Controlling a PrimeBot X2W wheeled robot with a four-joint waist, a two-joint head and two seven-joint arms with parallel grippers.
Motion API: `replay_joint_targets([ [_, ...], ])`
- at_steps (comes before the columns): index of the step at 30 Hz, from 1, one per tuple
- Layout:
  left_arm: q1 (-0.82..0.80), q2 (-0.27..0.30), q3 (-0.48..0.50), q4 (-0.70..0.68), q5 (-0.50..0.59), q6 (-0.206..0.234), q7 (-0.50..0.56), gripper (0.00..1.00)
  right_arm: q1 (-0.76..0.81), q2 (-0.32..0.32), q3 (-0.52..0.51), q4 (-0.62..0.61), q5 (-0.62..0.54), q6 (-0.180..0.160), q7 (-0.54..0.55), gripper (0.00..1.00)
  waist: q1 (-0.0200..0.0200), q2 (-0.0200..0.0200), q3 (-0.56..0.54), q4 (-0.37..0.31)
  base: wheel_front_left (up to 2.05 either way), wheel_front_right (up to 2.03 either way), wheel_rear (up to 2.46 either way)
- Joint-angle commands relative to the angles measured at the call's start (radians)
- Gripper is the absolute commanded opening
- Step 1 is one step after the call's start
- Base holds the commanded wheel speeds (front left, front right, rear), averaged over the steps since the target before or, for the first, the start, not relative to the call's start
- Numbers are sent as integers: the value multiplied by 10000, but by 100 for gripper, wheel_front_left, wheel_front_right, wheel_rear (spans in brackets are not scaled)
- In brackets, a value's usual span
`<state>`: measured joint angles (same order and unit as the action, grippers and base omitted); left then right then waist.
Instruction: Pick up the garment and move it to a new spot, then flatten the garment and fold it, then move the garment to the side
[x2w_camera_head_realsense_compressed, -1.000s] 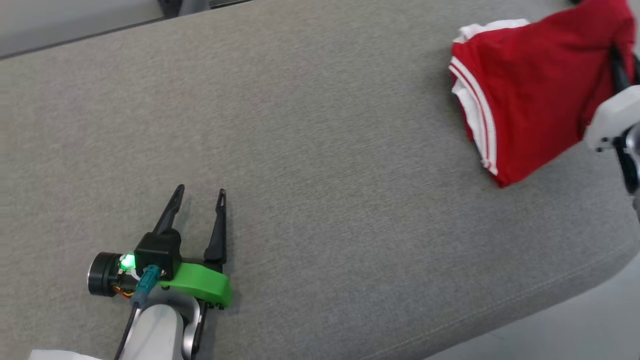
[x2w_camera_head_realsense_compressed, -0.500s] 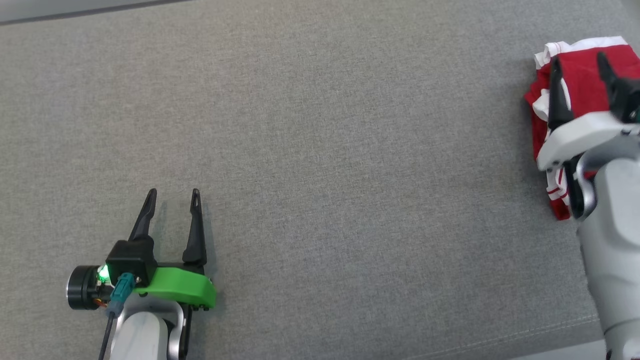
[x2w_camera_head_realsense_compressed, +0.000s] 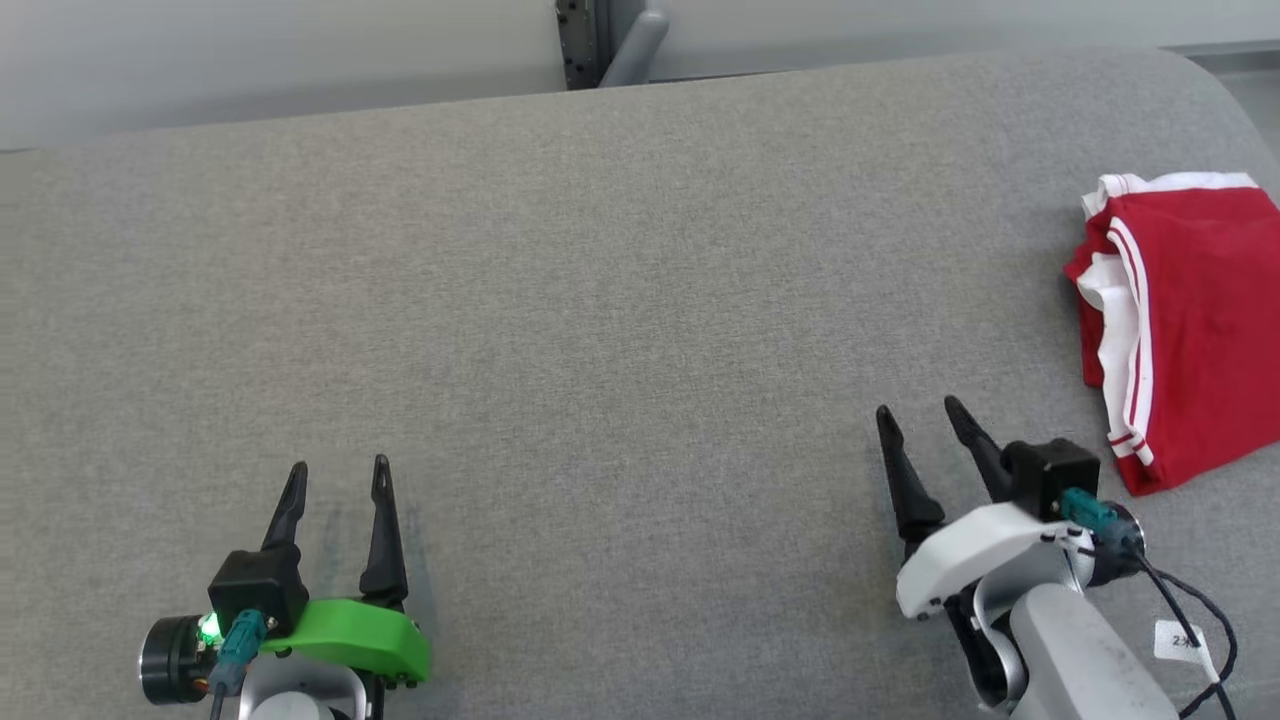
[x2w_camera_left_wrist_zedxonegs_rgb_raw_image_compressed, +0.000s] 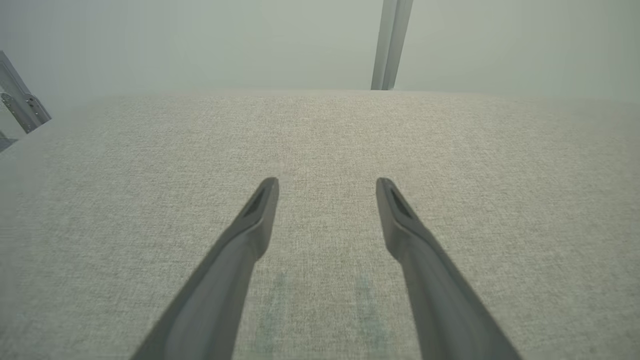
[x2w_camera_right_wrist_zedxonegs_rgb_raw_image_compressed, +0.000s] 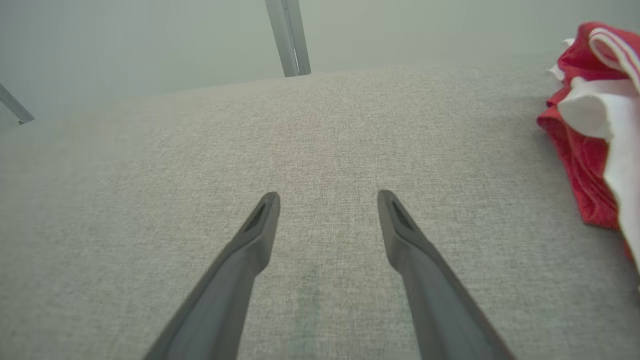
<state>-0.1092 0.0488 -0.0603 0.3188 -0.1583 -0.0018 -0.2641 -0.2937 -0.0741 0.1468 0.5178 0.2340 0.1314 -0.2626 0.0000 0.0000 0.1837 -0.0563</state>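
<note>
The red garment (x2w_camera_head_realsense_compressed: 1200, 330) with white stripes lies soft and folded at the right side of the table (x2w_camera_head_realsense_compressed: 620, 300). The table has rough grey cloth and a round corner. The left gripper (x2w_camera_head_realsense_compressed: 337, 468) and right gripper (x2w_camera_head_realsense_compressed: 916, 408) are spread apart, holding nothing.

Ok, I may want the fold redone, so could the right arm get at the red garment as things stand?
Probably yes. The right gripper, open and empty, sits near the folded red garment, with only bare grey cushion between them.
</note>
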Motion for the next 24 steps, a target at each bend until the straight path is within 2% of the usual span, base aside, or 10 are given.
replay_joint_targets([
  [1, 114, 41, 35, 3, -68, 12, 4, 100, 164, -17, 27, -117, 59, -16, -25, 100, 0, 0, -388, 383, 0, 0, 0],
  [10, 530, 40, 141, 164, -187, -20, 4, 100, 949, 100, -183, -1015, 81, -15, -25, 100, 0, 0, -985, 649, 0, 0, 0],
  [21, 918, 41, 330, 256, -242, 108, 4, 100, 1621, 198, -965, -1378, -1182, -15, -25, 100, 0, 0, -1587, 498, 0, 0, 0],
  [24, 974, 41, 373, 312, -432, -43, 4, 100, 1711, 208, -884, -1314, -1181, -15, -26, 100, 0, 0, -1614, 470, 0, 0, 0],
])
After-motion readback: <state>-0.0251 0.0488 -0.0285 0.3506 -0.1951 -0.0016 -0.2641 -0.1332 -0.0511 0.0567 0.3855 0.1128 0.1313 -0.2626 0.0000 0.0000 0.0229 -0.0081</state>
